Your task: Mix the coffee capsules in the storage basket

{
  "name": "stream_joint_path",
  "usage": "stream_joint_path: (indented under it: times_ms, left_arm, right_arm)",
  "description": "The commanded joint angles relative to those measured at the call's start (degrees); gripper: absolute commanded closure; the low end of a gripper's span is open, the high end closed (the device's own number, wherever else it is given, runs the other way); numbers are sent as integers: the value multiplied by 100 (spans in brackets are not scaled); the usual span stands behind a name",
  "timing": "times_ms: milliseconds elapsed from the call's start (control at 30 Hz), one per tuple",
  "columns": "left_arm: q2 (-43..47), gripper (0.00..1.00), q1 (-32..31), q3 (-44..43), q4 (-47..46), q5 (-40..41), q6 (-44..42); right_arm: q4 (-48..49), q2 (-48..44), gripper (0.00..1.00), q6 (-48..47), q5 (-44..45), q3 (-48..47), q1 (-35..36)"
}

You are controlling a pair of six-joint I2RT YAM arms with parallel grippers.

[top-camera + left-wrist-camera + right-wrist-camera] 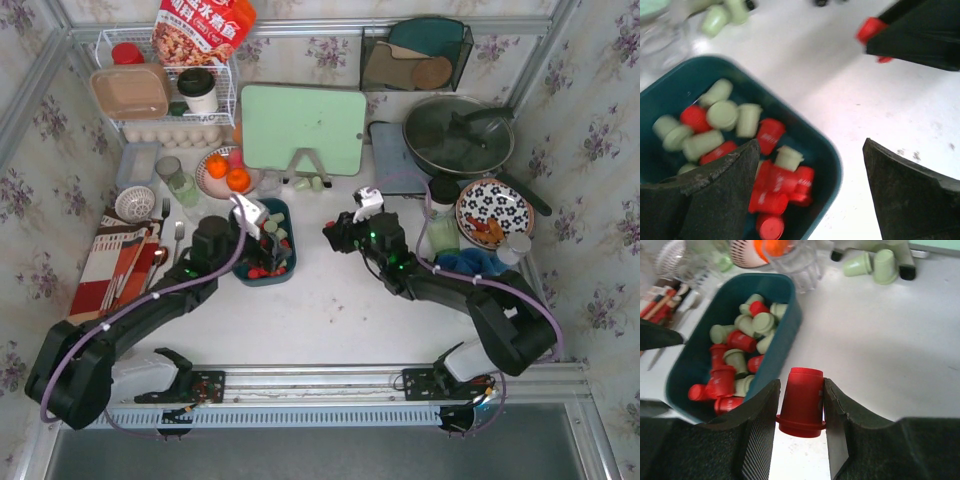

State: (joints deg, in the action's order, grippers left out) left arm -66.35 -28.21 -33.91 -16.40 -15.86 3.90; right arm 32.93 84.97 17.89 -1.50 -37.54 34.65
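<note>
Desk: Any txt readable?

Me: Little. The red snack bag [203, 22] at 12 on the back rack carries big white Chinese chars, and I can't make them out w/ confidence. In my left wrist view the red capsules [771, 134] in the storage basket [832, 165] show white glints, no print.

Desk: Where's the basket, which way does it run?

Me: Top view: on the surface left of centre, long axis approx 12–6, just at 6 of the fruit plate [204, 183] w/ oranges. Red & green capsules lie jumbled inside, pointing all ways. Greens sit mostly at the 12 end, reds at the 6 end.

Desk: Jaws?

Me: Right jaws are clenched on one red capsule [801, 402], outside the basket, just beside its wall at 3, over bare surface. It doesn't touch down. In the right wrist view its long axis runs 6–12, w/ the wide flanged rim at 6 toward the wrist and the narrow closed end at 12. Left jaws are released, spread wide, nothing between them. One side is over the basket's near end, the other over white surface.

Desk: Strays?

Me: Two green capsules [858, 264] lie on the surface by the cutting board [302, 125] stand, at approx 1 of the basket, apart from it.
</note>
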Motion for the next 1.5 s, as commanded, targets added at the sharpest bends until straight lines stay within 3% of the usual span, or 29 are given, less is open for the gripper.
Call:
stream_joint_path:
  times_ms: [0, 100, 367, 767, 900, 1167, 1300, 1400, 1467]
  left_arm:
    - [-303, 13, -656, 91, -1328, -507, -1546]
    - [-632, 12, -1071, 117, -1577, -279, -2636]
    - [-1167, 12, -1396, 345, -2947, -331, -3436]
    - [-1215, 13, -1530, 286, -3422, 11, -3572]
    - [-1209, 21, -1546, 302, -3411, -207, -3657]
    - [-1394, 23, -1632, 151, -3396, -258, -3658]
    - [-1425, 33, -1664, 7, -3274, -161, -3662]
    - [-1425, 59, -1671, -119, -3016, -40, -3619]
    - [-1410, 69, -1679, -162, -2840, -19, -3615]
  right_arm:
    - [1275, -301, 72, 163, -660, 389, -7]
    - [1492, -327, 72, 333, -898, 469, -9]
    - [2395, 100, 72, 942, -1938, 586, -5]
    - [2489, 143, 73, 987, -2149, 581, -3]
    - [2527, 186, 72, 1021, -2225, 572, -3]
    - [2516, 185, 70, 1072, -2319, 547, 0]
    - [2359, 230, 68, 1043, -2321, 486, -3]
    - [2281, 257, 66, 1024, -2329, 441, -3]
    - [2275, 253, 64, 1024, -2336, 441, -3]
